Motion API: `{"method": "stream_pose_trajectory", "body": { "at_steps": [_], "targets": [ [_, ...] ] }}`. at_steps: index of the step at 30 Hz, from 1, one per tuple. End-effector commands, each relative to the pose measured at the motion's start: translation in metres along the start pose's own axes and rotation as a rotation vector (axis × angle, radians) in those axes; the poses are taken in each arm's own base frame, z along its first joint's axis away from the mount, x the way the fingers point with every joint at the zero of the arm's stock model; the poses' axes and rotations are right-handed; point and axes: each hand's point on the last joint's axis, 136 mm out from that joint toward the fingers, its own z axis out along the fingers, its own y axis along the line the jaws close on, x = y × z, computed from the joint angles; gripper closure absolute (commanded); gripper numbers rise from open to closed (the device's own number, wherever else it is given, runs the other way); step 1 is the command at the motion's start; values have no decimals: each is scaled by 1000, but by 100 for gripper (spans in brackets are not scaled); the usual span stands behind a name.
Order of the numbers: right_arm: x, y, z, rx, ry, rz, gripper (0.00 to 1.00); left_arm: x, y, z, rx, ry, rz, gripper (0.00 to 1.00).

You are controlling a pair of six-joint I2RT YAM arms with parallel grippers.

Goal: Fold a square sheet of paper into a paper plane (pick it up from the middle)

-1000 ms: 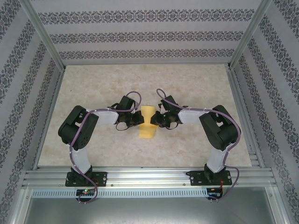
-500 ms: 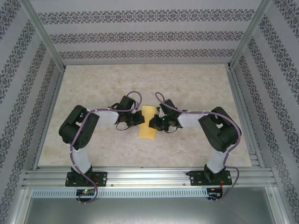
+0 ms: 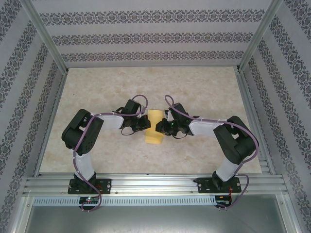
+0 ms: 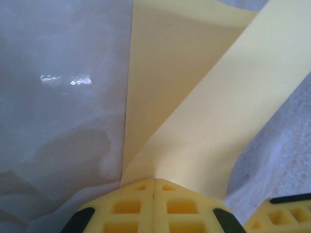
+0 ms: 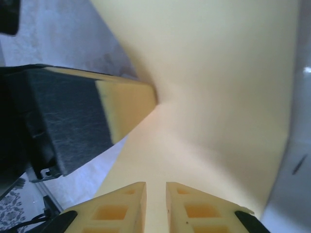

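The square sheet of paper (image 3: 154,134), yellow and folded to a narrow strip, lies mid-table between both grippers. My left gripper (image 3: 145,124) is at its left edge. In the left wrist view that gripper (image 4: 154,181) is shut on the paper (image 4: 204,97), where a raised flap meets the flat layer. My right gripper (image 3: 160,127) is at the strip's right side. In the right wrist view its jaws (image 5: 156,185) stand slightly open over the paper (image 5: 218,87), nothing pinched between them. The left finger (image 5: 129,103) touches the paper just ahead.
The marbled tabletop (image 3: 97,92) spreads around the paper on all sides. Patterned walls and aluminium rails (image 3: 146,183) fence the table. Both forearms reach inward from the near edge and almost meet at the paper.
The right gripper slid left and nearer onto the strip, then eased back slightly as its elbow swung right. The paper's upper part now looks flatter. The left arm held still.
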Motion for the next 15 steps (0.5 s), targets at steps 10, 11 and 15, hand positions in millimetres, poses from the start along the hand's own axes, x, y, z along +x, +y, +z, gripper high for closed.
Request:
{"method": "stream_pose_trajectory", "body": {
  "at_steps": [10, 11, 15],
  "targets": [
    [36, -45, 24, 71, 73, 68, 82, 34, 51, 18, -166, 94, -36, 100],
    [35, -42, 23, 63, 72, 63, 82, 34, 50, 18, -166, 95, -37, 100],
    [27, -17, 7, 28, 32, 10, 81, 35, 51, 17, -171, 96, -36, 100]
  ]
}}
